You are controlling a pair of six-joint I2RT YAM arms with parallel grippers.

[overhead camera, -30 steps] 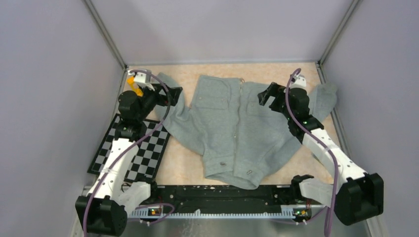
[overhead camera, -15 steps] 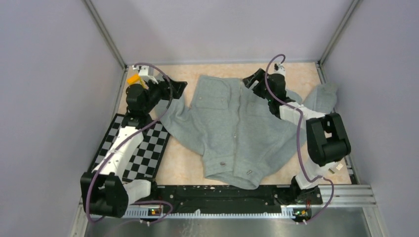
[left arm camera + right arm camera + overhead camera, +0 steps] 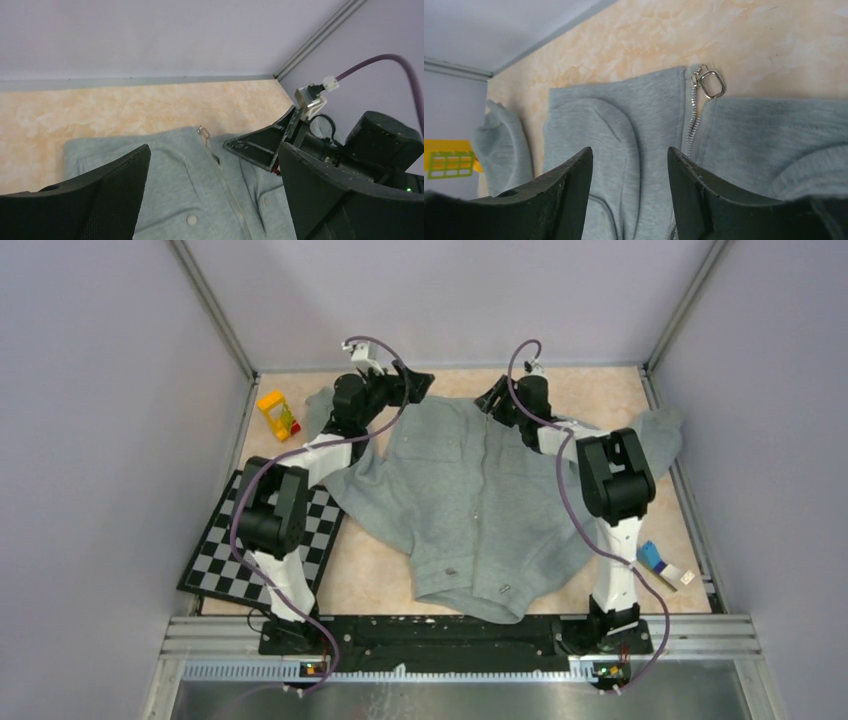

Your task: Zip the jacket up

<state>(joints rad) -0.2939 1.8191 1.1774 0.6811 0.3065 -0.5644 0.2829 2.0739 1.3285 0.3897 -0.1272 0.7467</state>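
The jacket (image 3: 480, 490) lay flat on the counter (image 3: 610, 390), hem toward the far wall and collar toward the arm bases, its zipper (image 3: 693, 122) running along that axis. The left pincer (image 3: 416, 382) gaped wide and empty by the hem's left corner. The right pincer (image 3: 497, 400), partly open and empty, hovered at the zipper pull (image 3: 710, 82). A second earlier both had been farther out, toward the sleeves.

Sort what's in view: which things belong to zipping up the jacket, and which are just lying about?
Part of the job: grey jacket; zipper pull at the hem; left claw and right claw, both open over the hem end.

Lying about: yellow toy block at far left; checkerboard mat; small blue-and-white item on the right.
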